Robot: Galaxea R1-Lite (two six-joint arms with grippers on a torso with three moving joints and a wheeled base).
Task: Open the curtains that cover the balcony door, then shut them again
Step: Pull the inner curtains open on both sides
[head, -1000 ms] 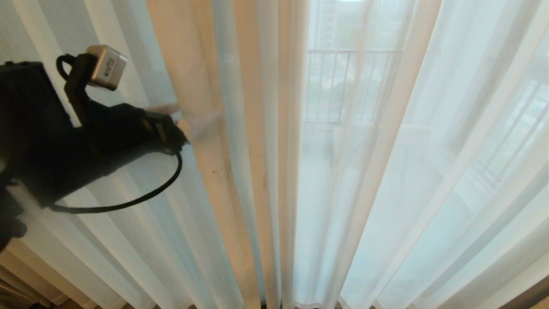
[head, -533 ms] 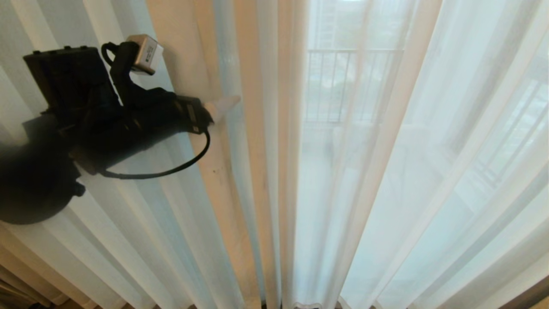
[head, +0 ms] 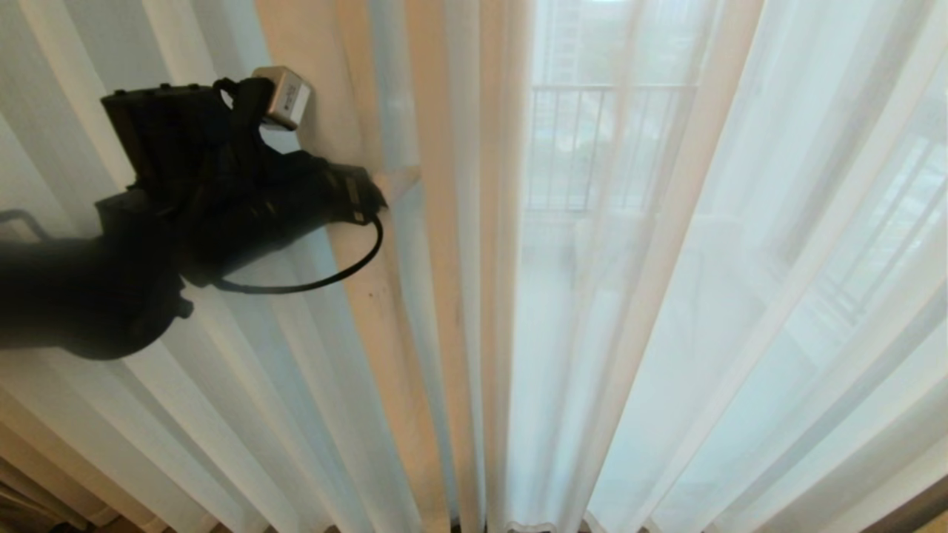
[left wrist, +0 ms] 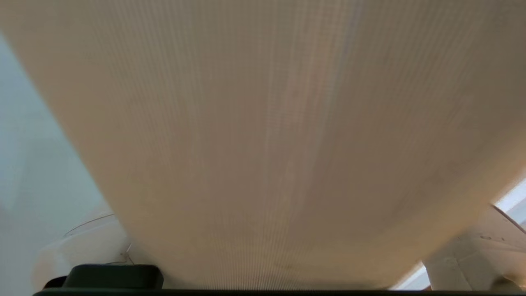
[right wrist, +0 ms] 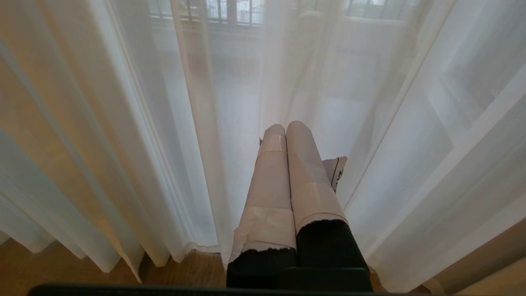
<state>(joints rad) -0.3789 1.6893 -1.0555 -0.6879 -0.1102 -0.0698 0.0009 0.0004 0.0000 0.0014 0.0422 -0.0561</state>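
Note:
Sheer white curtains point(head: 666, 296) hang shut across the whole head view in long folds. The balcony door is hidden behind them. My left gripper point(head: 389, 185) is pushed into a cream-coloured fold point(head: 348, 148) at the upper left, and it is open. In the left wrist view that fold point(left wrist: 271, 144) fills the space between the two pale fingers point(left wrist: 78, 246) of the left gripper point(left wrist: 279, 250). My right gripper point(right wrist: 283, 127) hangs low by the curtains point(right wrist: 123, 144), shut, its taped fingers pressed together with nothing between them.
A balcony railing point(head: 607, 148) shows dimly through the fabric. The curtain hems reach a wooden floor point(right wrist: 82, 267). A small printed tag point(right wrist: 337, 170) sticks out beside the right gripper's fingers.
My left arm has moved right and further into the curtains. Its open fingers, before in front of the cream fold, now sit around it. The right arm has not moved.

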